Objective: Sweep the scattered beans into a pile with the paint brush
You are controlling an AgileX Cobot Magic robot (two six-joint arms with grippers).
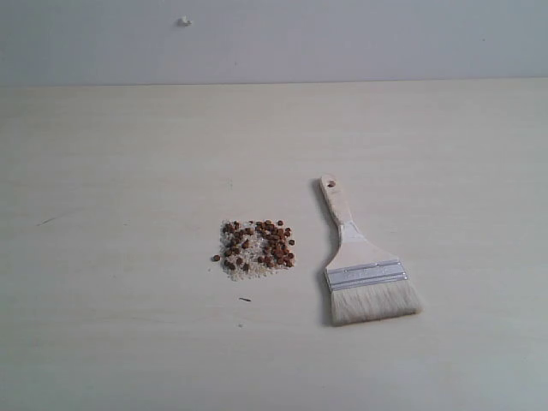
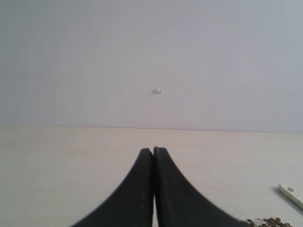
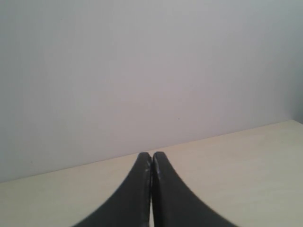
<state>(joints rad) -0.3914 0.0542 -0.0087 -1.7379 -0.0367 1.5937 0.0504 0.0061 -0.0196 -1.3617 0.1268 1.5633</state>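
- Dozens of small reddish-brown beans [image 1: 254,249] lie mixed with fine whitish grains in one loose patch near the middle of the pale wooden table [image 1: 128,171].
- A few beans sit slightly apart at the left edge of that patch, and a small dark fleck [image 1: 245,300] lies just in front of it.
- To the right of the beans, near but not touching them, the paint brush [image 1: 360,261] lies flat on the table. Its whitish bristles face the near edge, and the handle, with the hole at its tip, points toward the wall [image 1: 342,38].
- Nothing has hold of the brush.
- The left gripper [image 2: 153,150] has its black fingers pressed together with nothing between them. It hangs above the table, with the edge of the bean patch and the handle tip off to one side.
- The right gripper [image 3: 152,154] is likewise fully closed and empty, over bare tabletop.
- A small white speck [image 1: 184,20] sits on the wall.
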